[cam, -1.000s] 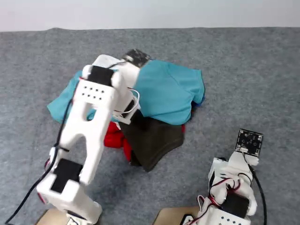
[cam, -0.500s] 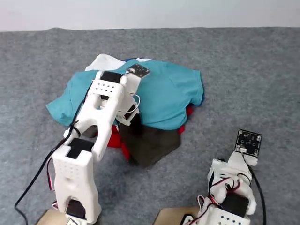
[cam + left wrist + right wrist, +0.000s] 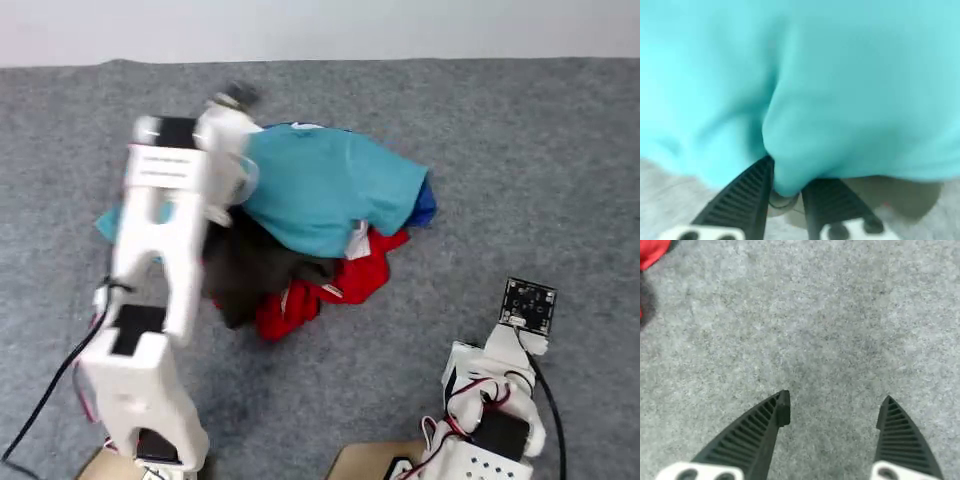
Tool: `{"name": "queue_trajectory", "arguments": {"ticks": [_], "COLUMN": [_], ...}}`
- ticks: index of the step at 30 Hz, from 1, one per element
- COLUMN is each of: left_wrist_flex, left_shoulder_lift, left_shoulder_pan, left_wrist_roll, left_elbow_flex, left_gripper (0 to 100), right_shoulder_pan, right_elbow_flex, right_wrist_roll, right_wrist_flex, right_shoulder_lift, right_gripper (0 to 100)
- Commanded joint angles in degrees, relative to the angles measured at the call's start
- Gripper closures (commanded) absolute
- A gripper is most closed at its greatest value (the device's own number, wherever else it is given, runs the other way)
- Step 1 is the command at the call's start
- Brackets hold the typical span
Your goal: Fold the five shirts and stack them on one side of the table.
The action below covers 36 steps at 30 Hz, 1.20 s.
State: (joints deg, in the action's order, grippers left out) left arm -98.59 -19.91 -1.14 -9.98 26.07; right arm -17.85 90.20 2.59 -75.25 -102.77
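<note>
1. Left wrist view puts the left gripper point(image 3: 787, 194) at the edge of the teal shirt point(image 3: 840, 100). Its two black fingers point(image 3: 752, 200) are drawn nearly together, with a rounded fold of the teal cloth pinched between them.
2. From the high view, the teal shirt point(image 3: 325, 190) lies on top of the other shirts, left of the table's middle. A dark shirt point(image 3: 245, 270) shows under its near-left edge and a red shirt point(image 3: 345, 282) under its near edge. A sliver of blue cloth point(image 3: 424, 208) shows at its right.
3. The left arm point(image 3: 160, 230) reaches from the near-left corner to the left end of the teal shirt. The shirt's body spreads away from the grasp to the right, and its long axis looks roughly left to right.
4. The right gripper point(image 3: 832, 412) is wide open with nothing in it, over bare grey mat point(image 3: 840, 315). Only a corner of the red shirt point(image 3: 651, 252) is near it.
5. The right arm point(image 3: 500, 400) sits folded at the near-right, well apart from the shirts, so the left arm is plainly the nearer one.
6. My judgement is that the step in hand is separating the teal shirt from the others. A pull to the left or far side would slide it off them. The risk is that the dark shirt drags along, since the two overlap just by the grasp.
</note>
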Motion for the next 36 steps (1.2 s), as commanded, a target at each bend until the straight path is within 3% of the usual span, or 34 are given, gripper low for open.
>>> {"name": "queue_trajectory", "arguments": {"ticks": [1, 6, 13, 19, 25, 32, 36], "left_wrist_flex": [-1.7, -1.8, -1.4, -1.3, -1.4, -1.8, -1.8], "left_shoulder_lift": [7.7, 12.7, 17.6, 20.7, 22.3, 22.4, 22.3], "left_shoulder_pan": [-9.3, -23.9, -43.9, -56.2, -56.5, -54.6, -53.3], "left_wrist_roll": [1.0, 0.4, -6.0, -9.8, -9.9, -9.5, -9.9], "left_elbow_flex": [4.0, 3.9, 3.9, 4.0, 3.9, 3.6, 3.6], "left_gripper": [100, 100, 100, 100, 99, 71, 67], "right_shoulder_pan": [-0.7, -0.6, -0.5, -0.5, -0.5, -0.5, -0.5], "right_elbow_flex": [-0.6, -0.5, -0.4, -0.4, -0.4, -0.4, -0.4], "right_wrist_roll": [0.7, 0.7, 0.7, 0.7, 0.7, 0.7, 0.7], "right_wrist_flex": [0.3, 0.3, 0.3, 0.4, 0.4, 0.4, 0.4], "right_shoulder_lift": [-0.7, -0.7, -0.7, -0.7, -0.7, -0.7, -0.7], "right_gripper": [71.1, 71.1, 71.1, 71.1, 71.1, 71.1, 71.1]}}
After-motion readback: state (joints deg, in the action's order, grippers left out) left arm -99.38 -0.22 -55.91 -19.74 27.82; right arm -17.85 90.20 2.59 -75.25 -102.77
